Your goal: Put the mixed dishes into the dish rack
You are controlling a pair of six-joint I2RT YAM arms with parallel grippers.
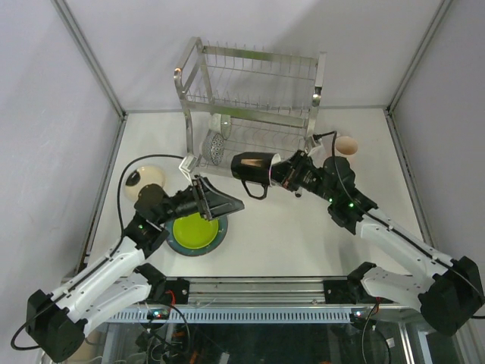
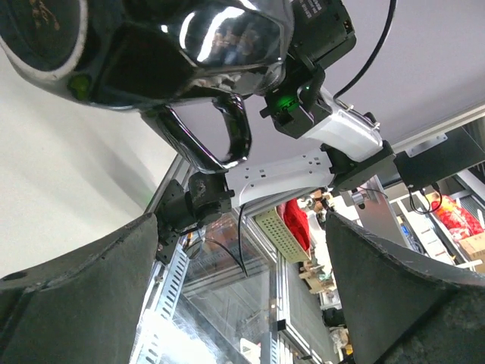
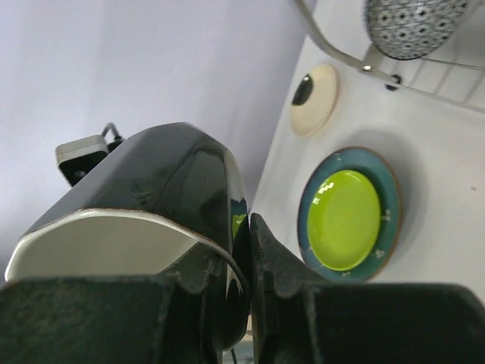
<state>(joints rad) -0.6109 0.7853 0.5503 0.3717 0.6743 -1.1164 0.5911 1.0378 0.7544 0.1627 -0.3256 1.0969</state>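
Ok, right gripper (image 1: 279, 173) is clamped on the rim of the dark mug (image 1: 251, 167): one finger inside the cream interior, one outside on the glossy wall. The mug is in the air, lying sideways, just in front of the dish rack (image 1: 258, 54) lower tier, with its handle toward the near edge of the table (image 1: 295, 235). Left gripper (image 1: 220, 202) has its fingers wide apart with nothing between them, hovering over the far rim of the lime-green plate (image 1: 195, 230); its wrist cam looks up at the mug's underside. The lime-green plate sits stacked on the blue-grey plate (image 1: 171, 240), left of centre. The cream black-marked plate (image 1: 144, 182) is just beyond that stack, toward the left wall. The patterned bowl (image 1: 217, 149) stands on edge in the rack's lower tier, left end. The pink mug (image 1: 346, 144) is on the table, right of the rack.
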